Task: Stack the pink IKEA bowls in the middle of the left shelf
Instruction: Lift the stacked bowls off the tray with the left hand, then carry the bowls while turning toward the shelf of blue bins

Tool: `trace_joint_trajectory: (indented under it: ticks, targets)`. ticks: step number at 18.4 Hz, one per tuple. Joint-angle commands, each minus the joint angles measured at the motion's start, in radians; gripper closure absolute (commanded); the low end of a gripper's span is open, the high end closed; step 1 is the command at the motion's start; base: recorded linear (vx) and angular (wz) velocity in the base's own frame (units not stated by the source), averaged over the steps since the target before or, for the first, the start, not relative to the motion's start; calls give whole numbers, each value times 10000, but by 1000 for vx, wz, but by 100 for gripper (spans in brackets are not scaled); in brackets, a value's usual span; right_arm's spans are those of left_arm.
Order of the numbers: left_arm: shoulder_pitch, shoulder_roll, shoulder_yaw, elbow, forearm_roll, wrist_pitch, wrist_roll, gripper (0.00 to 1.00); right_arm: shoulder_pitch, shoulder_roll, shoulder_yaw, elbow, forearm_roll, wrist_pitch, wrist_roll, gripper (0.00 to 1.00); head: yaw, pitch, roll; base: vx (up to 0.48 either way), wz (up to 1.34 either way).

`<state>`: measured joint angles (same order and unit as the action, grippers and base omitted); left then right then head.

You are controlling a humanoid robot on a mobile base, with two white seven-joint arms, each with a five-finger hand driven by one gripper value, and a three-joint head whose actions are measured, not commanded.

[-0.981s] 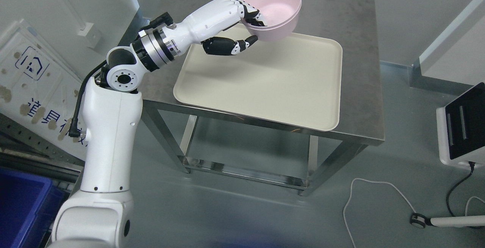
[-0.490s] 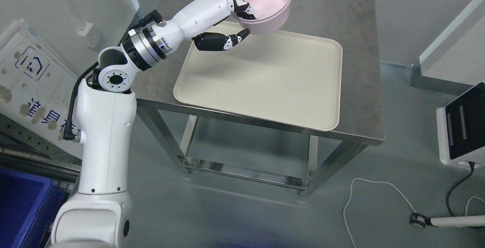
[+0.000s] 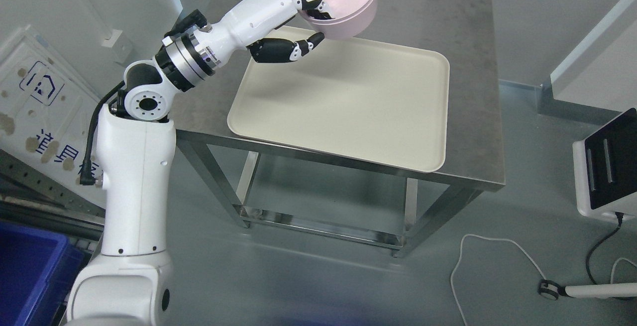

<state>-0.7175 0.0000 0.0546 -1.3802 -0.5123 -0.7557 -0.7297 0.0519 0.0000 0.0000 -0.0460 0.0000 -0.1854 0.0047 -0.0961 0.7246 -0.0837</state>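
Observation:
My left hand point(image 3: 313, 23) is shut on the near rim of a pink bowl point(image 3: 348, 2), fingers inside and thumb under its outer wall. The double rim suggests two bowls nested together. The bowl is held in the air, tilted, above the far left corner of a cream tray point(image 3: 348, 107) on a steel table point(image 3: 468, 57). The bowl's top edge is cut off by the frame. The right arm is not in view.
A blue crate point(image 3: 25, 271) sits at the lower left beside a perforated metal rack point(image 3: 30, 176) and a white sign board point(image 3: 35, 97). A white device with a dark screen point(image 3: 607, 166) stands at the right; cables point(image 3: 497, 246) lie on the floor.
My left arm has lifted the pink bowl up and to the left, away from the tray; the elbow has also shifted left.

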Motion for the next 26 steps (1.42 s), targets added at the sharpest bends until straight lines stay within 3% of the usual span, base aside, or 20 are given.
trace_joint_trajectory:
  ticks: [1, 9, 18, 26]
  targets:
    - [-4, 174, 221, -188, 15, 10, -20, 95, 2, -175, -92, 0, 77, -2, -17, 0, 0, 0, 0, 0, 0]
    - [-4, 174, -40, -280, 76, -67, -20, 95, 2, -175, -92, 0, 77, -2, -2, 0, 0, 0, 0, -98, -91]
    - [-4, 174, 82, -295, 92, -67, -4, 95, 2, -175, -92, 0, 77, -2, -17, 0, 0, 0, 0, -330, -9]
    - [-4, 174, 98, -280, 153, -67, -4, 95, 2, -175, -92, 0, 77, -2, -17, 0, 0, 0, 0, -413, 1291]
